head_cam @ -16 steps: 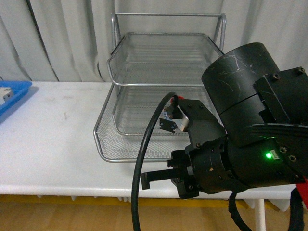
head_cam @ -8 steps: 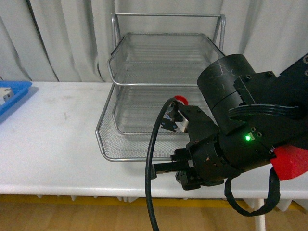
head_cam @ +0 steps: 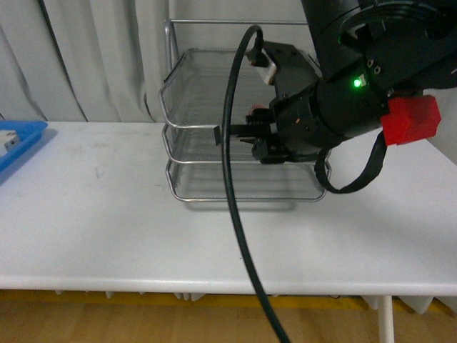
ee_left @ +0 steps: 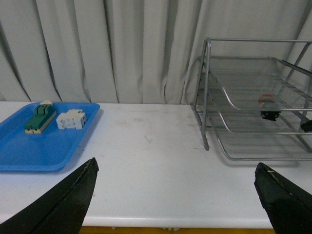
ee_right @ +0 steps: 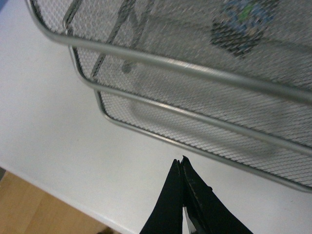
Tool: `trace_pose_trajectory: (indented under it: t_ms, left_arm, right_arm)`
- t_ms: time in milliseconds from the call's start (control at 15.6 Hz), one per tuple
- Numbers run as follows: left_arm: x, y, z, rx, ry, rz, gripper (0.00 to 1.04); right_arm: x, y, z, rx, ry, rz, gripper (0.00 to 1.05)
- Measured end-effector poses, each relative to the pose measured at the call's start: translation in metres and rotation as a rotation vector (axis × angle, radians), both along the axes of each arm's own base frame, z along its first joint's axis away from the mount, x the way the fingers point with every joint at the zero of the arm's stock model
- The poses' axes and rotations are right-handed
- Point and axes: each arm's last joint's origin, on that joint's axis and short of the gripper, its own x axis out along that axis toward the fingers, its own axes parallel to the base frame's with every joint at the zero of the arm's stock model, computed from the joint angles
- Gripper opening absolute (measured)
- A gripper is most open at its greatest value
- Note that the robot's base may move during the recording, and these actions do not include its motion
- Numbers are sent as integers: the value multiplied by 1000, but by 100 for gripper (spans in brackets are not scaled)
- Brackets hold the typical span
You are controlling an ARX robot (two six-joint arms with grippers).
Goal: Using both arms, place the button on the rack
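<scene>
The silver wire rack [head_cam: 171,107] stands at the back of the white table with its trays slid in. The button [ee_left: 267,106], red cap on a dark body, lies in a middle tray of the rack [ee_left: 207,97]. Through the mesh of the rack [ee_right: 170,61] its red cap and dark body can be seen. My right gripper [head_cam: 216,133] is shut and empty, level with the tray fronts; its fingertips [ee_right: 180,163] hang over the table just before the rack. My left gripper [ee_left: 175,165] is open and empty, well back from the rack, low over the table's front edge.
A flat blue tray [ee_left: 44,146] lies at the table's left, holding a green-and-beige block [ee_left: 39,117] and a white breaker [ee_left: 71,119]. Its corner [head_cam: 18,143] shows in the front view. The right arm's black cable [head_cam: 232,179] hangs before the rack. Curtains close the back.
The lower tray, pulled out a second ago with the button in it, has slid back into the rack. My right arm has risen and moved toward the rack.
</scene>
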Motion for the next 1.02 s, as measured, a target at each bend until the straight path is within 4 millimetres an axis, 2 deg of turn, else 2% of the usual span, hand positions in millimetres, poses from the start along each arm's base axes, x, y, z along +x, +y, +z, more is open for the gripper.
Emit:
trace_pose_trajectory:
  t_ms: [128, 320, 384, 448, 512, 576, 832, 1024]
  left_arm:
    - [0, 0, 0, 0, 0, 0, 98]
    - [0, 0, 0, 0, 0, 0, 98]
    - [0, 0, 0, 0, 0, 0, 98]
    - [0, 0, 0, 0, 0, 0, 98]
    - [0, 0, 0, 0, 0, 0, 98]
    - [0, 0, 0, 0, 0, 0, 98]
    - [0, 0, 0, 0, 0, 0, 98]
    - [0, 0, 0, 0, 0, 0, 98]
  right_arm:
    - [-8, 4, -9, -14, 29, 25, 2]
    - [-14, 2, -9, -8, 34, 32, 2]
    - [-37, -11, 7, 39, -1, 14, 2]
    - [-65, -44, 32, 153, -66, -37, 2]
    - [-95, -105, 59, 272, -124, -176, 2]
    - [-108, -133, 72, 298, -175, -238, 2]
    - [-118, -153, 83, 314, -220, -279, 2]
    - [-129, -167, 89, 232, -484, -379, 2]
